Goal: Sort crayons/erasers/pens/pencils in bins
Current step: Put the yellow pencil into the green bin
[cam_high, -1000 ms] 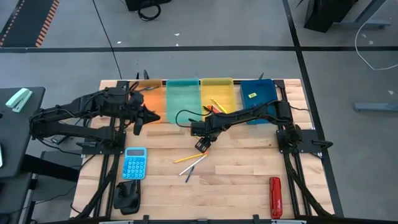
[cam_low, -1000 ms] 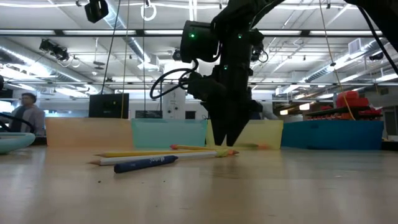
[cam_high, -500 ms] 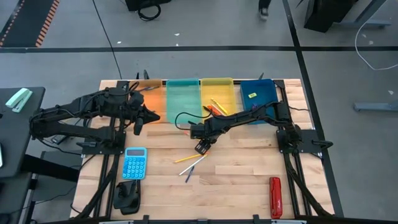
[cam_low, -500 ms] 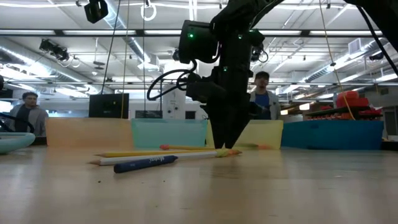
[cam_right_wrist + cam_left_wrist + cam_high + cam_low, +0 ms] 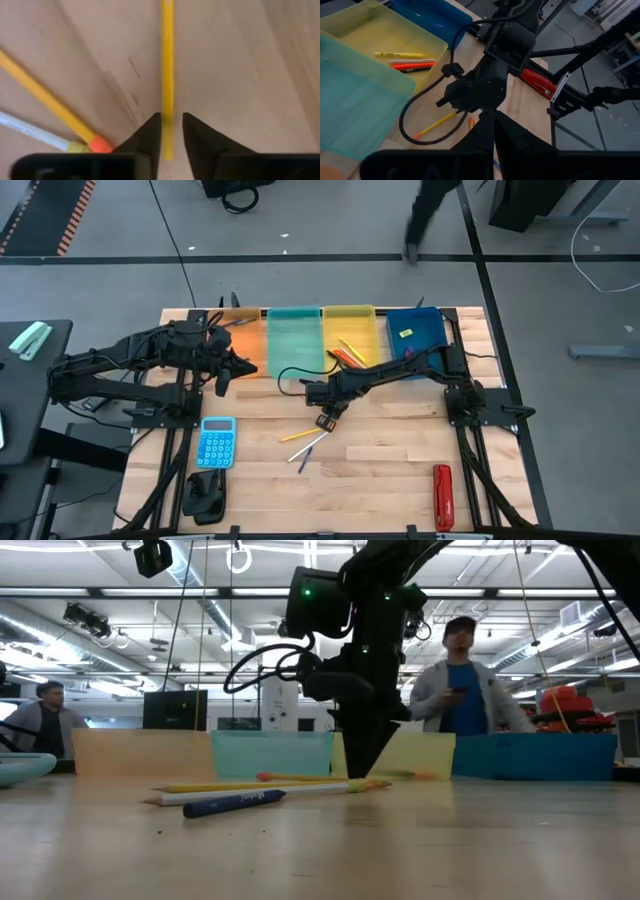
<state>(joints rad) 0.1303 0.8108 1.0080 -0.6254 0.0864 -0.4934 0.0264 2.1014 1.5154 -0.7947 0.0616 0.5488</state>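
My right gripper (image 5: 167,134) points down at the table's middle (image 5: 325,420). Its fingers are still a little open, one on each side of a yellow pencil (image 5: 167,65) that lies flat on the wood. Beside it lie another yellow pencil (image 5: 47,92), a white pencil (image 5: 250,796) and a blue pen (image 5: 235,803). My left gripper (image 5: 493,131) is shut and holds nothing; it hovers by the orange bin (image 5: 243,330). The teal bin (image 5: 294,340), the yellow bin (image 5: 352,320) and the blue bin (image 5: 420,345) stand in a row at the far edge.
Orange and yellow sticks (image 5: 345,355) lie in the yellow bin, and a small yellow eraser (image 5: 406,333) in the blue one. A light-blue calculator (image 5: 216,442), a black device (image 5: 205,495) and a red tool (image 5: 442,498) sit near the front edge. People stand beyond the table.
My right gripper has stayed low over the yellow pencil and its fingers have drawn closer together. That pencil has shifted a little; the other pencils have kept still. A person has walked across behind the table.
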